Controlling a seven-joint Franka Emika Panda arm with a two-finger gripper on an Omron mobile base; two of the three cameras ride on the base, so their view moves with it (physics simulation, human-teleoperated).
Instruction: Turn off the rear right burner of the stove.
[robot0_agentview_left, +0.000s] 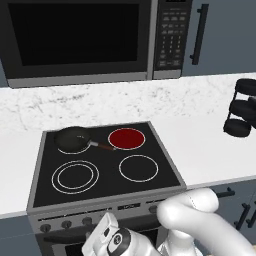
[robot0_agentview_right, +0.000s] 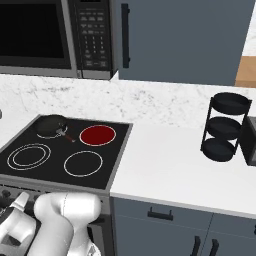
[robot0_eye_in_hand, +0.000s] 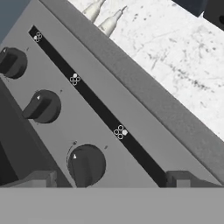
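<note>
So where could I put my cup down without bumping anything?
The white counter between the stove and the black rack is bare. The stove is crowded at the back: a frying pan beside the red rear right burner.

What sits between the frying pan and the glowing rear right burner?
Only the frying pan's reddish handle, reaching toward the rear right burner; otherwise bare black glass, in both base views.

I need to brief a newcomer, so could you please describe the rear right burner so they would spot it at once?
Find the black glass four-burner stove set in the white counter, below the microwave. At its back row, right of the round black frying pan, lies the rear right burner. It is the one solid red disc; the other free zones are white ring outlines.
</note>
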